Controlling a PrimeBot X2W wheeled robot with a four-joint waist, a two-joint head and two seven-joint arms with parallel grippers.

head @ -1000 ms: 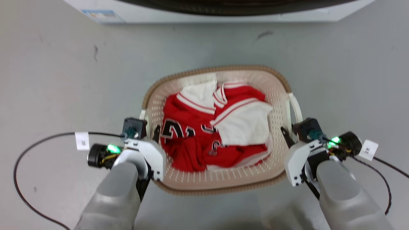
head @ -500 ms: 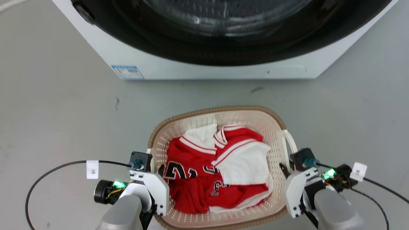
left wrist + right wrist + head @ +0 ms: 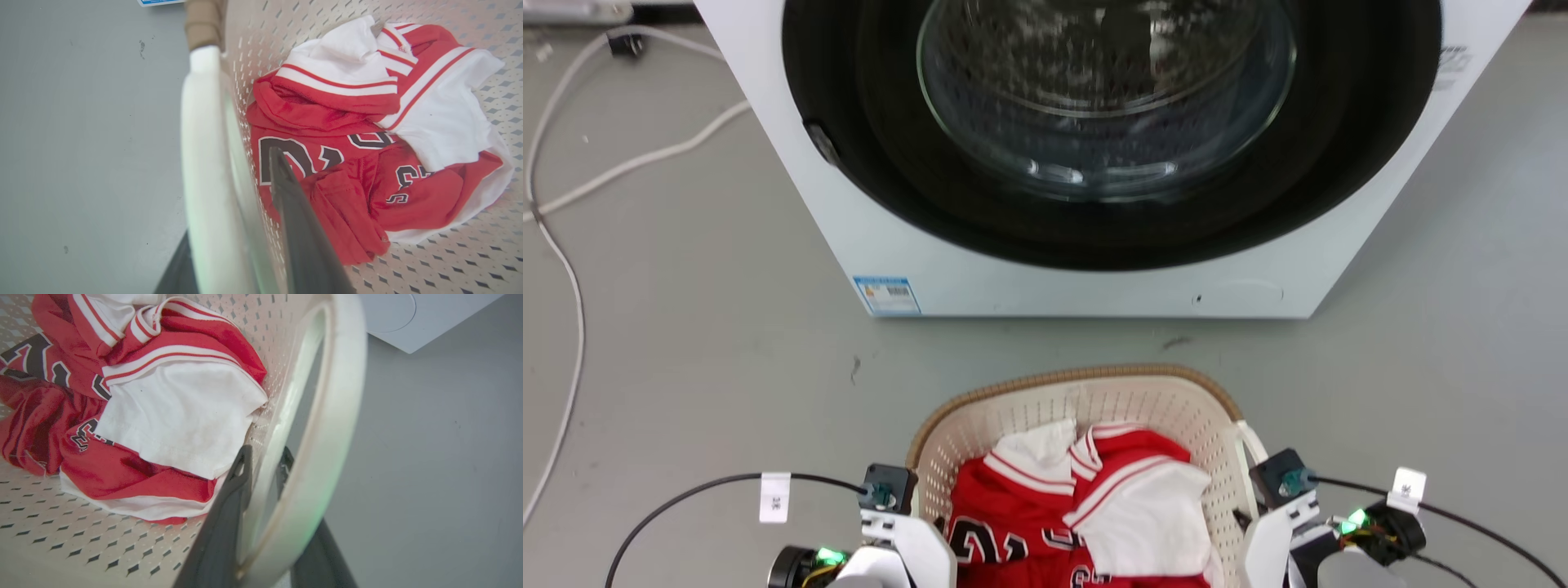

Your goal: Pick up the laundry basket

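The laundry basket [image 3: 1078,378], cream and perforated with a brown woven rim, sits at the bottom middle of the head view with red and white clothes [image 3: 1045,514] in it. My left gripper [image 3: 929,523] is shut on its left side. In the left wrist view, one dark finger [image 3: 294,220] lies inside the wall and the white handle [image 3: 204,163] runs between the fingers. My right gripper [image 3: 1241,520] is shut on the right side. There one finger [image 3: 233,498] presses the inner wall beside the white handle [image 3: 327,437].
A white front-loading washing machine [image 3: 792,204] with a closed dark glass door [image 3: 1107,98] stands just beyond the basket. White cables [image 3: 572,269] trail over the grey floor at far left. Black cables [image 3: 686,490] hang from both wrists.
The head camera has risen and tilted up, bringing the washing machine into view. Basket and grippers have slid down the picture together. The floor marks shrank more than the basket. Both holds are unchanged.
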